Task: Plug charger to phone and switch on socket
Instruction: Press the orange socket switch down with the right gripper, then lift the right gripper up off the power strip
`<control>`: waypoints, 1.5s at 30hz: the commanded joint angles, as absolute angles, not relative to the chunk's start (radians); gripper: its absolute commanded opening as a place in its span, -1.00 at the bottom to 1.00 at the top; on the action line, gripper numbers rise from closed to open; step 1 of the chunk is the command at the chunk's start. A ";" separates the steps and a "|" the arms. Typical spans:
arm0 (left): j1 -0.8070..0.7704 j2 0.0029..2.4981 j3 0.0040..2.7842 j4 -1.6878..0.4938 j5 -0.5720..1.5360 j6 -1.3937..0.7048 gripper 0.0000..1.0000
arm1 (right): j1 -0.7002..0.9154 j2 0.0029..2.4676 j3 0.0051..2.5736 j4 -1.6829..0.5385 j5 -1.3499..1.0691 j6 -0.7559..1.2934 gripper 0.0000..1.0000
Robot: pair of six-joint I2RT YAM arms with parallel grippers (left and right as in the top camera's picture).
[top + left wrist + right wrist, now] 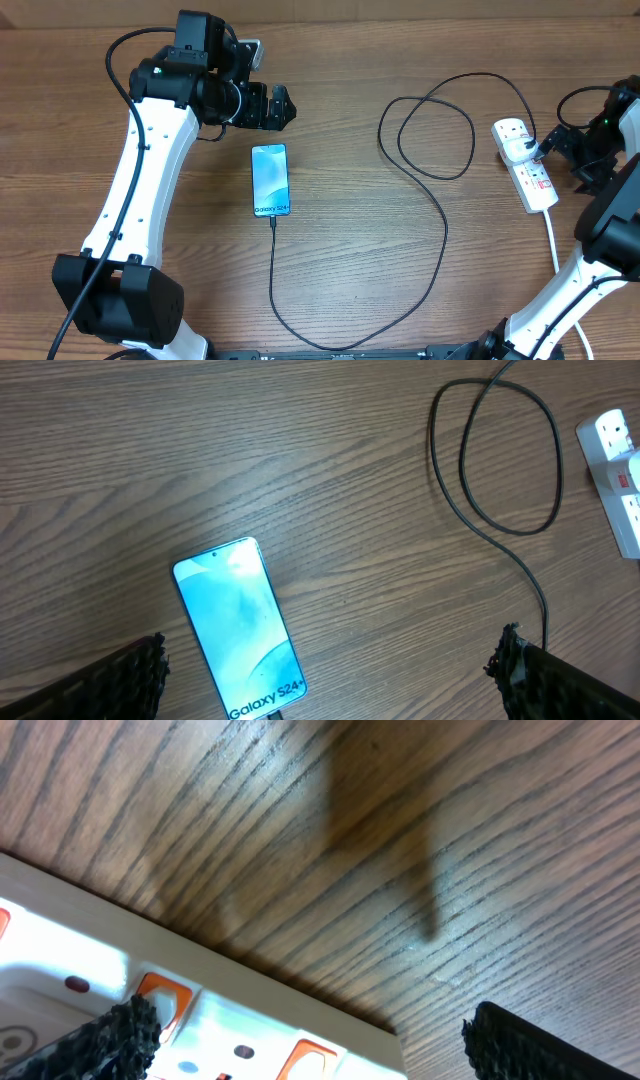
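Phone [270, 180] lies flat on the table [350, 80], screen up and lit. The charger [445, 230] tip meets its bottom edge and looks seated to us (can't confirm full insertion from overhead). Its slack loops right to the socket [535, 180], so nothing tugs the phone. Left gripper [330, 650] hovers by the phone's top end, fingers spread wide, holding nothing; we read that as parked clear. Right gripper [312, 1020] sits low over the socket, jaws apart, red-orange switches [155, 990] just below, placed for a press. Our call: plug step done, switch step not yet. Risk: a fingertip shoves the light socket sideways instead of rocking the switch.
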State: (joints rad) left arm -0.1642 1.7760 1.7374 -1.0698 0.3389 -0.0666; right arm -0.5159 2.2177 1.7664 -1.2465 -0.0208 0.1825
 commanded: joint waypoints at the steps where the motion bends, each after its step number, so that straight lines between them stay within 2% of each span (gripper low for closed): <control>1: -0.171 1.749 1.750 -1.069 0.333 -0.037 0.99 | -0.491 2.234 1.705 -1.234 -0.009 0.175 1.00; 14: -0.171 1.749 1.750 -1.069 0.334 -0.038 0.99 | -0.498 2.234 1.721 -1.239 -0.008 0.174 1.00; 32: -0.171 1.749 1.750 -1.046 0.333 -0.038 0.99 | -0.544 2.233 2.185 -1.530 -0.012 0.175 0.99; 45: -0.171 1.749 1.750 -1.028 0.333 -0.038 0.99 | -0.543 2.186 2.197 -1.550 -0.072 0.175 1.00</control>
State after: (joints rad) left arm -0.1642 1.7760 1.7374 -1.0321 0.3389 -0.0666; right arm -0.5434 2.2364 2.1704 -1.5547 -0.0521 0.1791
